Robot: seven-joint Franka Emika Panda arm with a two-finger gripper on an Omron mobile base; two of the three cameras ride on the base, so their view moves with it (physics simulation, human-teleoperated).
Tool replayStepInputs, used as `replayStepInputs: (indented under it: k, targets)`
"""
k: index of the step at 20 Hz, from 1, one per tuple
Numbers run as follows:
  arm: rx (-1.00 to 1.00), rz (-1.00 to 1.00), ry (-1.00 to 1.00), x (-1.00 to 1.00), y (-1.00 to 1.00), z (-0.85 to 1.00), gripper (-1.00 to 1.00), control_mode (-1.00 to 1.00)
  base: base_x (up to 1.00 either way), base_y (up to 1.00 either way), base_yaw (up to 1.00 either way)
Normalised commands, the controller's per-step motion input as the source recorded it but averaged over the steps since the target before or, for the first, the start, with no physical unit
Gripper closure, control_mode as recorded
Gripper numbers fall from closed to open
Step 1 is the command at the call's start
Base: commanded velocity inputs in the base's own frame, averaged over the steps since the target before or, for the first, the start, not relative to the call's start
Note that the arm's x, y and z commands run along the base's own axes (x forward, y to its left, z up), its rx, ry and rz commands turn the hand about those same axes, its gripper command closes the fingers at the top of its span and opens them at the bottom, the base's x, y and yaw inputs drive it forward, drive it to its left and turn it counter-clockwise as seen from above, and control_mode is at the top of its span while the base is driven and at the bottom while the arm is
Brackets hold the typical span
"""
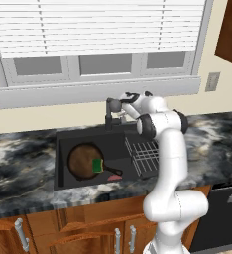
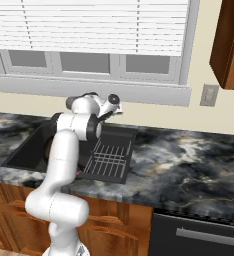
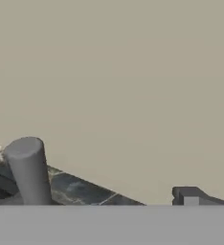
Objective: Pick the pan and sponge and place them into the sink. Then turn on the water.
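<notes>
The pan [image 1: 83,159] lies in the left part of the black sink [image 1: 62,141], its black handle pointing to the front right. On its right side rests the green sponge [image 1: 97,165]. My gripper [image 1: 119,104] hovers at the back of the sink [image 2: 24,152], right beside the top of the dark faucet [image 1: 109,119], and stands open with nothing in it. From the right base view the gripper [image 2: 113,101] sits above the basin's back rim. In the hand view a grey cylinder of the faucet [image 3: 28,170] rises at the lower left against the beige wall. The water is out of view.
A grey wire rack [image 1: 144,155] fills the sink's right section [image 2: 108,160]. A small reddish item [image 1: 115,177] lies by the pan handle. Dark marble counter [image 2: 189,160] runs both sides. A window sill [image 1: 88,92] juts out above the faucet.
</notes>
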Motion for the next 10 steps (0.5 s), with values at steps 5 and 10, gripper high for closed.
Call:
replayStepInputs:
  k: [5,10]
  targets:
    - [-0.12,-0.03,-0.11,0.32,-0.20,-0.38,-1.00,-1.00,0.00,0.00,0.00]
    - [-0.07,-0.06,-0.09,0.32,-0.81,-0.48,-1.00,-1.00,0.00,0.00,0.00]
